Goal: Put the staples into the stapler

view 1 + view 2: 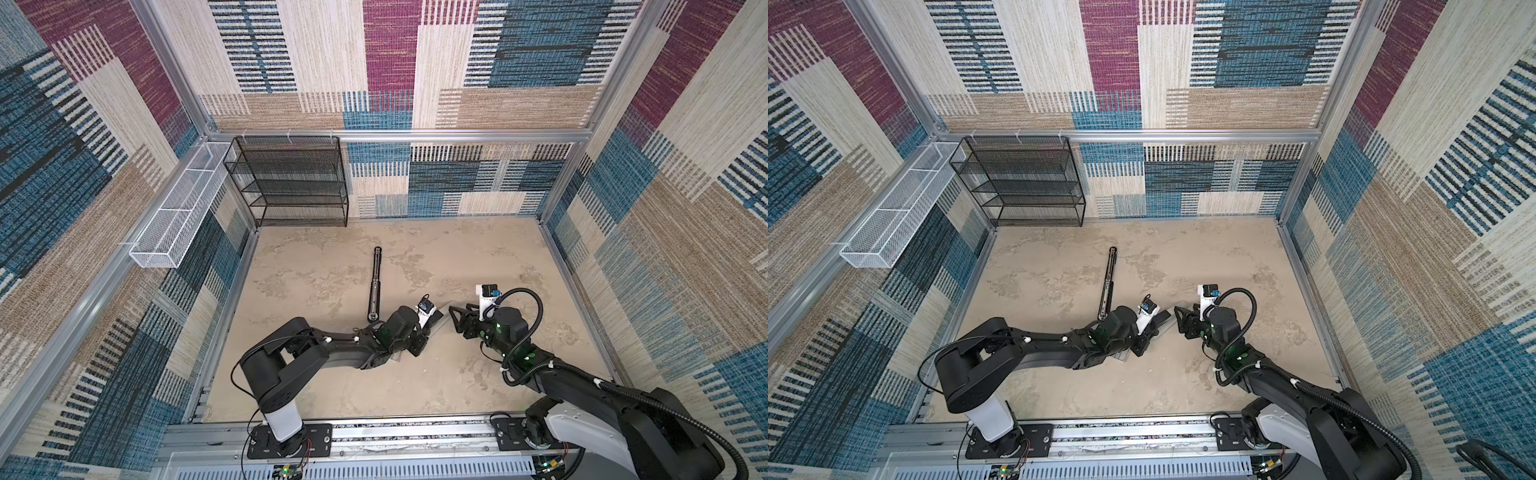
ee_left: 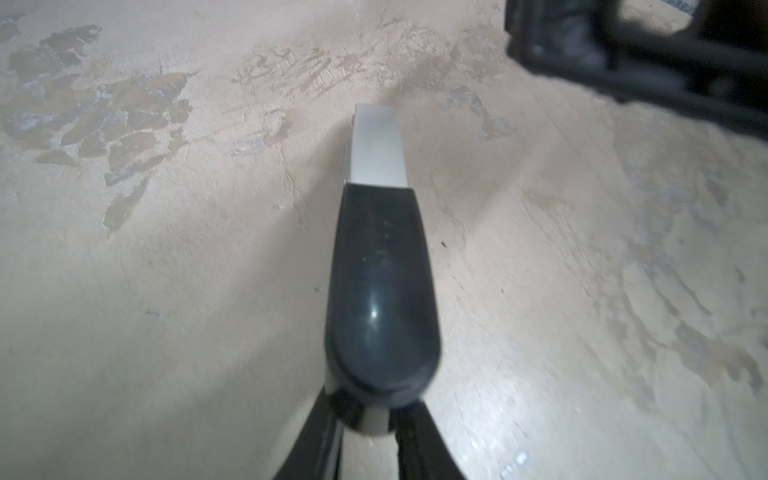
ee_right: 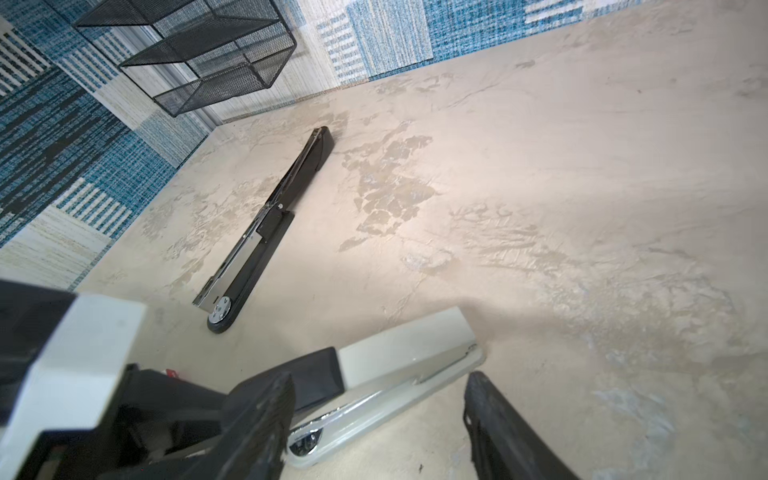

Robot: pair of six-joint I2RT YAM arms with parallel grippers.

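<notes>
The grey stapler (image 3: 407, 353), which has a black cap on its rear half, lies closed on the table (image 1: 478, 257), a little near of the middle and between the two grippers. The staples themselves I cannot make out. In the right wrist view only a small red spot (image 3: 171, 372) shows, beside the left arm's camera mount, and I cannot tell what it belongs to.

The left gripper (image 2: 370, 415) has its fingers (image 2: 320, 436) against both sides of the rear end of the grey stapler, but I cannot tell whether they press it or are slack. The right gripper (image 3: 380, 378) is just to the right of the stapler's front end. It is spread wide and holds nothing.

A black stapler (image 1: 375, 284) lies folded out flat, just to the far left of the grey one, with its metal channel facing up. Its near end is close to the left arm and its other end points to the far side. In the far left corner hangs a black mesh shelf (image 1: 291, 183), and a white mesh basket (image 1: 174, 216) hangs on the left wall.
</notes>
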